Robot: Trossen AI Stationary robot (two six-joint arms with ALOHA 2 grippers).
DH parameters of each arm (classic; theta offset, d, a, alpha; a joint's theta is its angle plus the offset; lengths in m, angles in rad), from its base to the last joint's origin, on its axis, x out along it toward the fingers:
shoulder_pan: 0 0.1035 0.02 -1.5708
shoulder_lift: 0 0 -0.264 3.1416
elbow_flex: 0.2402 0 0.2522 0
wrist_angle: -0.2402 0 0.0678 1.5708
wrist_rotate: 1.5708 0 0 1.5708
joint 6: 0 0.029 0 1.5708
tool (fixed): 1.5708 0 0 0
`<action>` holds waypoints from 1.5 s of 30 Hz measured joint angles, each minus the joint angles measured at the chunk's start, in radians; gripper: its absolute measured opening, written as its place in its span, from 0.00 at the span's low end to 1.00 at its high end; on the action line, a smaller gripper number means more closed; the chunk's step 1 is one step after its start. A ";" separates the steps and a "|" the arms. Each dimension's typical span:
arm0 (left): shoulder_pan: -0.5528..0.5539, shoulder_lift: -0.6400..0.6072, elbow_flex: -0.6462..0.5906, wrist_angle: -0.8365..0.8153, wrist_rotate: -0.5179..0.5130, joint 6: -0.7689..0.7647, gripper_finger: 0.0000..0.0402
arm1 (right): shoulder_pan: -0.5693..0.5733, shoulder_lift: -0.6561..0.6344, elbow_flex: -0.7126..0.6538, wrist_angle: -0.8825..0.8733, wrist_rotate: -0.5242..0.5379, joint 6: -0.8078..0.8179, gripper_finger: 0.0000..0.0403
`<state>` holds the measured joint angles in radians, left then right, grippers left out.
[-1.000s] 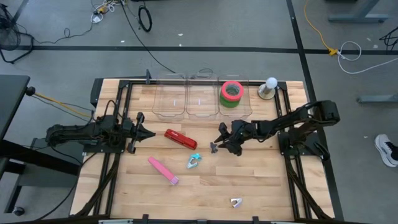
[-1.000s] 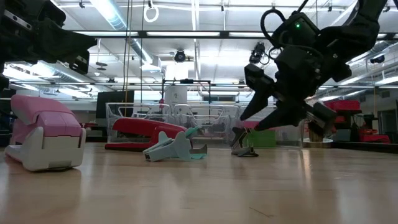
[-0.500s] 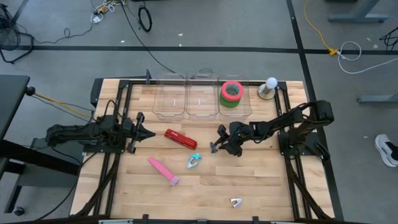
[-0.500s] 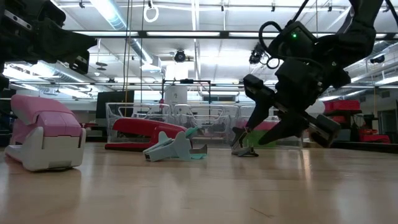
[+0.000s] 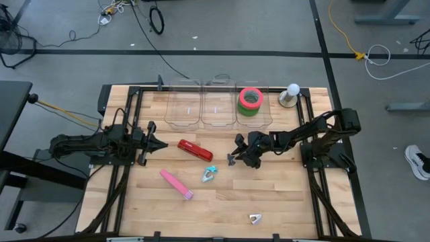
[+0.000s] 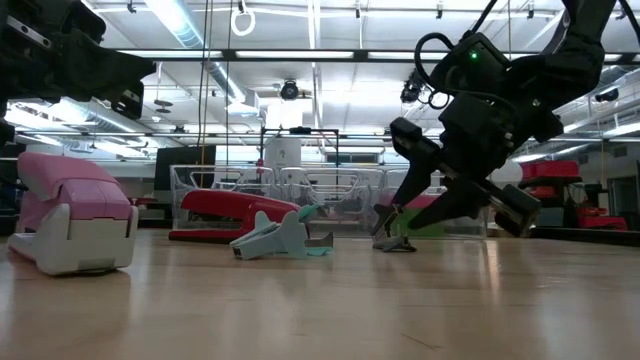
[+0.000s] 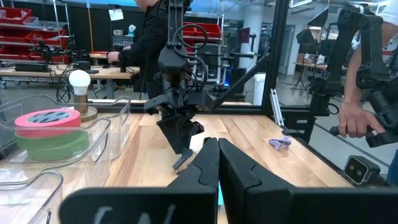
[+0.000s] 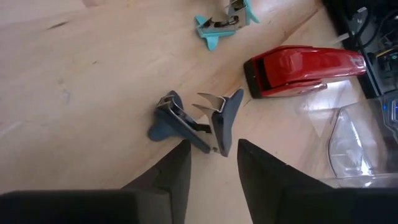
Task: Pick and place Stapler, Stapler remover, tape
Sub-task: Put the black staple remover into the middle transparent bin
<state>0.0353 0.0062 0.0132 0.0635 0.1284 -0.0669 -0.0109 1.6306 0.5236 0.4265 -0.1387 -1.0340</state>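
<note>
Stapler remover, dark blue point(image 8: 196, 121): on my worktop point(image 5: 282, 202) beside the red stapler point(image 5: 195, 150), directly under my right claw point(image 8: 211, 163), fingers spread, nothing gripped. Left claw point(image 5: 163, 145): pressed together, idle at the worktop's left. Tape rolls point(image 5: 250, 101): stacked in the clear bin point(image 5: 265, 119).

Two black jointed arms point(image 5: 316, 131) — looped cables, seemingly a green light near one wrist.

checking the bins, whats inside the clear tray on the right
The right clear tray holds the tape, a red roll stacked on a green one. Whatever lies under the rolls is covered.
</note>
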 joint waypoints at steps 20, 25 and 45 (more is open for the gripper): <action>0.000 0.000 0.000 0.000 0.000 0.000 0.01 | 0.006 -0.001 0.000 0.011 0.000 0.001 0.19; 0.000 0.000 0.000 0.000 0.000 0.001 0.01 | 0.021 -0.001 0.000 0.011 0.000 0.002 0.19; 0.000 0.000 0.000 0.000 0.000 0.000 0.01 | 0.029 -0.002 0.000 0.011 0.044 0.004 0.19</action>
<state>0.0353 0.0061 0.0134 0.0639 0.1284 -0.0666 0.0181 1.6291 0.5236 0.4377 -0.0944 -1.0302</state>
